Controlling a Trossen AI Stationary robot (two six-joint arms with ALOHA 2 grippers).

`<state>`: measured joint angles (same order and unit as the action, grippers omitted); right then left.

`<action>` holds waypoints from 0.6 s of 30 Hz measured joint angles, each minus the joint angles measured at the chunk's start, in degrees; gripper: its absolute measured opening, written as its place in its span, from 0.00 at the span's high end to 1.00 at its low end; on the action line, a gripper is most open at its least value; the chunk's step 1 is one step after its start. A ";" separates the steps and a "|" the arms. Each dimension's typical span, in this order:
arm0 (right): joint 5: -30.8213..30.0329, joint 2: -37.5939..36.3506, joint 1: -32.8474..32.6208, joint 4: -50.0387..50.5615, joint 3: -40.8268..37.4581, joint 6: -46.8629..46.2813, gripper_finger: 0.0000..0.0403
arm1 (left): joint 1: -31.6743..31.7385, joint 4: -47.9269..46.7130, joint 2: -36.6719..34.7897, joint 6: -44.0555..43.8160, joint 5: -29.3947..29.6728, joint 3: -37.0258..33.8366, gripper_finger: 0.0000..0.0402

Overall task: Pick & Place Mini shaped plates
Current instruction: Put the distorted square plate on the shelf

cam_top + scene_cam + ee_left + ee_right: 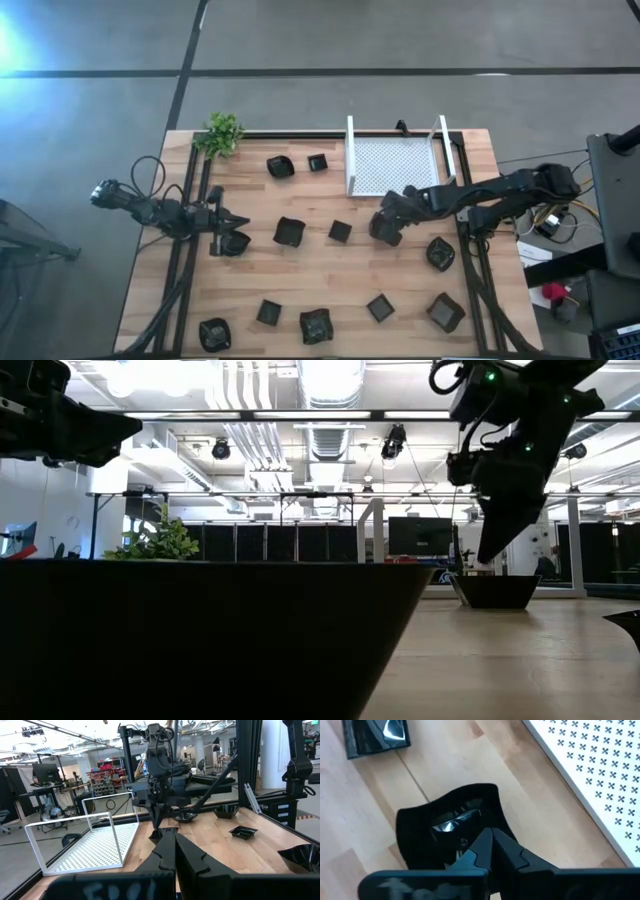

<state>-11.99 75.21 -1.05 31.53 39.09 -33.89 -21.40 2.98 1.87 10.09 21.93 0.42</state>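
Observation:
Several small black glossy mini shaped plates lie scattered on the wooden table (300,275), each resting on its base. My right gripper (384,232) slants down just in front of the white mesh tray (395,165) and is shut just above one plate (445,820). My left gripper (238,220) is shut and level above the table's left side. It holds nothing, and one plate (235,243) lies just beside it. My right gripper holds nothing, and the plate under it rests on the table. The fingers slant down from the table's right.
The tray stands at the far right, its open side toward the table's near edge. A small green plant (222,133) sits at the far left corner. Another plate (375,737) lies close to the one under my right gripper. Dark rails run along both side edges.

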 joint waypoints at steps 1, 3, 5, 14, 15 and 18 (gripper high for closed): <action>0.00 0.37 0.08 -0.01 0.00 0.00 0.98 | 0.01 0.00 0.00 0.00 -0.01 0.00 1.00; -0.02 1.08 0.35 0.00 0.00 0.00 0.97 | -0.01 0.00 0.00 0.00 -0.01 -0.02 1.00; -0.13 1.66 0.77 0.02 0.00 0.80 0.93 | 0.00 0.00 0.00 0.00 -0.01 0.00 1.00; -1.69 1.16 2.02 0.00 0.00 1.15 0.74 | -0.01 0.00 0.00 -0.02 -0.01 -0.02 1.00; -0.72 1.37 2.14 0.00 0.00 1.11 0.73 | -0.01 0.00 0.00 -0.02 0.00 -0.02 1.00; 0.22 1.69 2.33 0.13 -0.23 1.05 0.71 | 0.01 0.00 0.00 -0.01 -0.01 -0.01 1.00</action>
<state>-11.77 76.90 1.28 31.66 38.86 -32.84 -21.39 2.98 1.87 10.08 21.92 0.41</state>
